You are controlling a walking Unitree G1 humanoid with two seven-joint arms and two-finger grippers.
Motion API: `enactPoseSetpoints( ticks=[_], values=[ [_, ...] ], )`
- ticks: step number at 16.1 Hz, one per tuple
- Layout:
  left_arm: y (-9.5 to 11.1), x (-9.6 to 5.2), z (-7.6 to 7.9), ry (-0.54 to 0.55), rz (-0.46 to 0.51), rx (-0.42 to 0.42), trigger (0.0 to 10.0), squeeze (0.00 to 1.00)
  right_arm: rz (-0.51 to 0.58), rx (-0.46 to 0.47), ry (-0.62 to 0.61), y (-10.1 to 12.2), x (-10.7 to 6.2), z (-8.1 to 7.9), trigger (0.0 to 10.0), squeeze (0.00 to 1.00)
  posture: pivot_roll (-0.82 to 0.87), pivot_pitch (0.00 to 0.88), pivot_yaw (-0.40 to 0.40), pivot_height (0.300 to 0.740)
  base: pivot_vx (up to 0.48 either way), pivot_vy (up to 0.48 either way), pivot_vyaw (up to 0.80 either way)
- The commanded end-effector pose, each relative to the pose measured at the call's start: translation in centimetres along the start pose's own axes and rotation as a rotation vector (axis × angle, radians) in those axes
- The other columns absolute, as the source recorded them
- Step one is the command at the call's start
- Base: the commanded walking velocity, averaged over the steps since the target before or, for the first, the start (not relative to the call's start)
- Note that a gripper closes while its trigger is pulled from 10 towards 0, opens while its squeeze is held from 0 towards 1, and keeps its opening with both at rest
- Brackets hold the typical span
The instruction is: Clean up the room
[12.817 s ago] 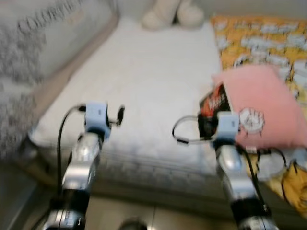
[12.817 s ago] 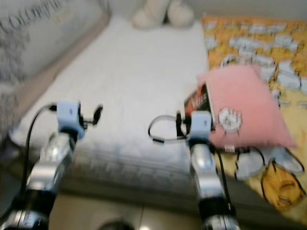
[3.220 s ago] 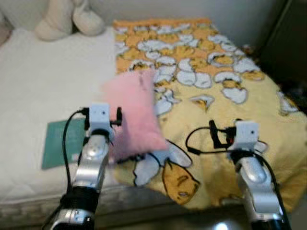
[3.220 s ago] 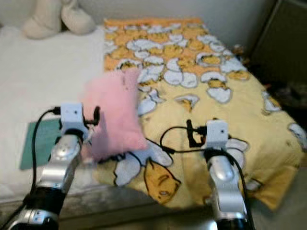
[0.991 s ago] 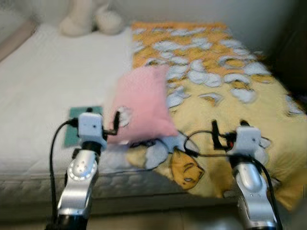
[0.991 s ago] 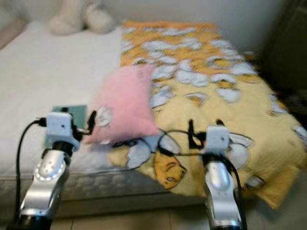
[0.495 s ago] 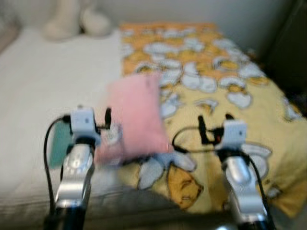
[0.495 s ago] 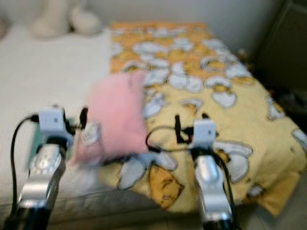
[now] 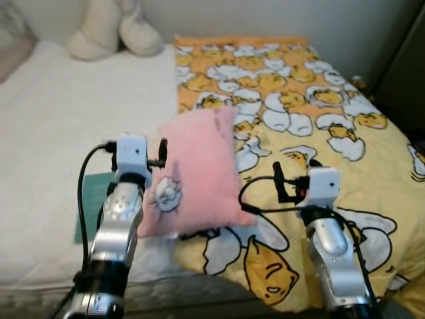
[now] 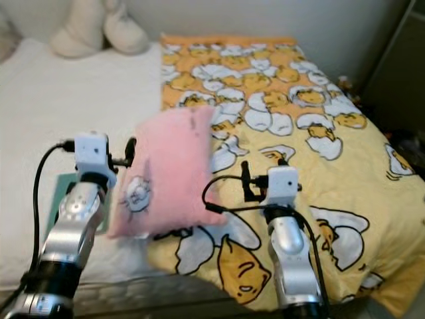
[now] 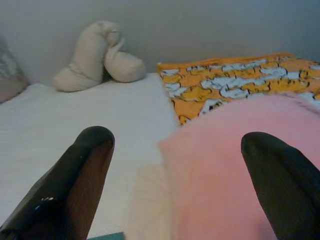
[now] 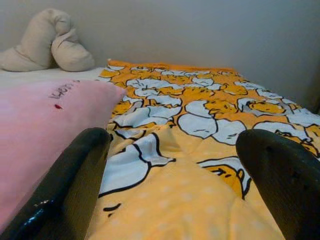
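White bed (image 9: 46, 126), yellow blanket (image 9: 319, 133), pink pillow (image 9: 199, 173)

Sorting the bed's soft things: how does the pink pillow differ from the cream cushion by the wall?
The pink pillow is rectangular with a small cartoon patch; the cream cushion is plain and lumpy. The pink pillow lies near the bed's front edge, partly on the yellow blanket; the cream cushion sits far back against the wall. Both look soft.

I see a white bed (image 9: 53, 126) against a plain grey wall (image 9: 252, 16), with a cream plush toy (image 9: 113, 30) resting at its far end beside the wall.
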State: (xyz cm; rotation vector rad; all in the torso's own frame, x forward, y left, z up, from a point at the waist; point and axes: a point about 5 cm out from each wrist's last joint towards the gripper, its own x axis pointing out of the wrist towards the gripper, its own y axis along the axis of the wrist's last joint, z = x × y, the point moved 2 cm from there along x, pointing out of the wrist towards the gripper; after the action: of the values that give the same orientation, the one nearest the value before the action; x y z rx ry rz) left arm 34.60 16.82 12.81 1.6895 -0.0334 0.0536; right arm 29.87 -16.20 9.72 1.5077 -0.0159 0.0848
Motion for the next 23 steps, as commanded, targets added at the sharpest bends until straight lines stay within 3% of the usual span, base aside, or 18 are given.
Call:
enactPoseSetpoints(
  ticks=[1,4,12,15,19,23],
  values=[
    [0.4,0.6,0.0,-0.007,0.001,-0.002,10.0,0.0,0.005,0.025,-0.029,0.6,0.6,1.0,10.0,0.13,-0.05,0.0,0.018,0.74,0.0,0.0,0.0],
    [0.0,1.0,-1.3,0.025,-0.026,0.0,10.0,0.0,-0.001,0.033,-0.015,1.1,1.0,1.5,10.0,0.13,-0.06,0.0,0.026,0.74,0.0,0.0,0.0],
    [-0.8,-0.3,0.5,-0.017,-0.03,0.007,10.0,0.0,-0.041,0.023,0.052,0.5,0.7,0.9,10.0,0.27,-0.05,0.0,0.008,0.74,0.0,0.0,0.55],
    [-0.7,-0.2,0.3,-0.011,-0.027,0.019,10.0,0.0,-0.059,0.014,0.045,0.4,0.7,1.0,10.0,0.2,-0.05,0.0,0.007,0.74,0.0,0.0,0.19],
    [-0.6,-0.2,0.6,-0.033,-0.024,0.021,10.0,0.0,-0.06,0.012,0.052,0.3,0.7,0.8,10.0,0.2,-0.05,0.0,0.01,0.74,0.0,0.382,0.0],
    [-0.8,-0.1,0.6,-0.027,-0.035,0.027,10.0,0.0,-0.056,0.015,0.057,0.3,0.6,0.7,10.0,0.2,-0.05,0.0,0.013,0.74,0.0,0.0,0.0]
  ],
)
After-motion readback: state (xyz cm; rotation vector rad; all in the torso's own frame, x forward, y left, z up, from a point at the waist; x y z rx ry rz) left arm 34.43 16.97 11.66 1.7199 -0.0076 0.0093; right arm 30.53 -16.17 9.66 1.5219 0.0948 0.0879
